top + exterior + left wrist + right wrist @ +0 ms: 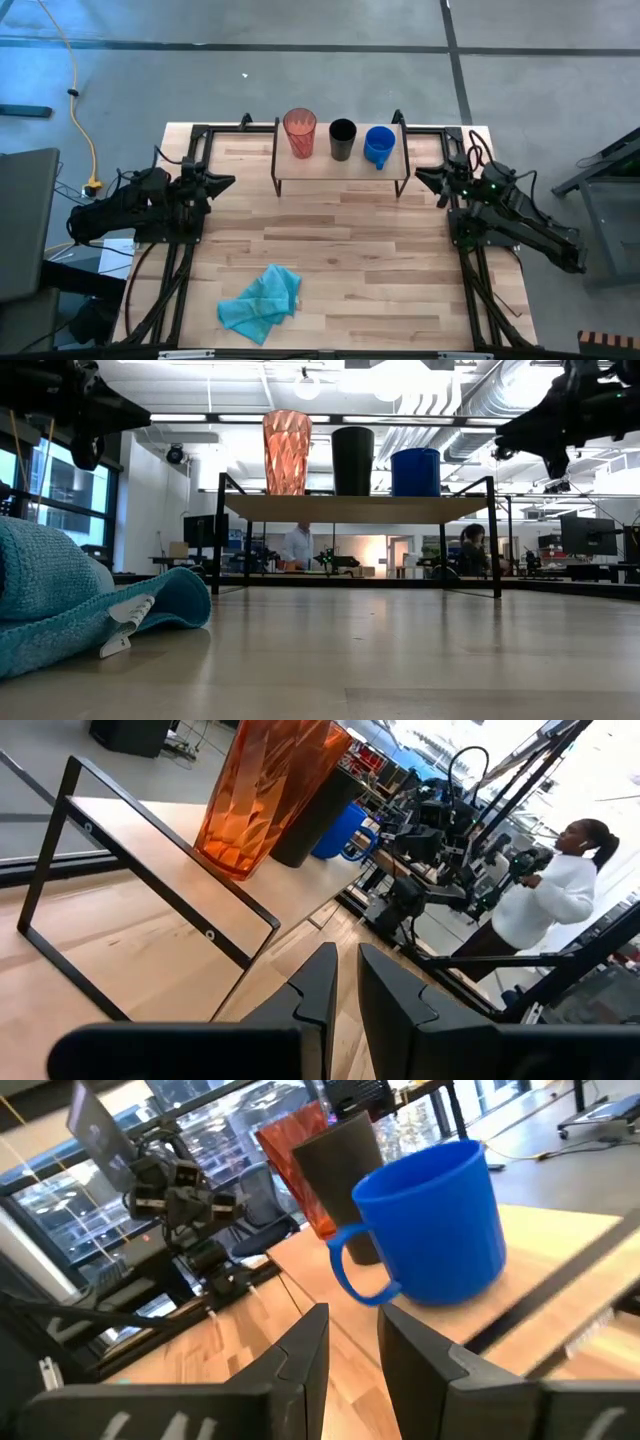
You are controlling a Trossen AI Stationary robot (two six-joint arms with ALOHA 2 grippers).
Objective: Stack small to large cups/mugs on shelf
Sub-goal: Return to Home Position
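- The shelf (340,172) stands at the middle of the table's (350,250) far edge. All three vessels are on its board.
- The tumbler (299,131) is at the left end of the board, the black cup (342,138) in the middle and the blue mug (379,146) at the right end. They stand upright in one row, close together but apart. The row runs from tallest to shortest.
- The mug handle faces the front edge of the shelf, probably the side it was set down from.
- The left gripper (228,181) sits off the left end of the shelf, at the table's left edge. Its fingers are drawn almost together, with only a narrow slit between them, and they hold nothing.
- The right gripper (420,176) sits off the right end of the shelf, at the right edge. Its fingers are slightly apart and empty.
- Both arms are pulled back clear of the shelf legs. Judgement: the vessels are not yet stacked, and the stacking remains.
- A cloth (262,303) lies crumpled near the table's front edge, well apart from the shelf.
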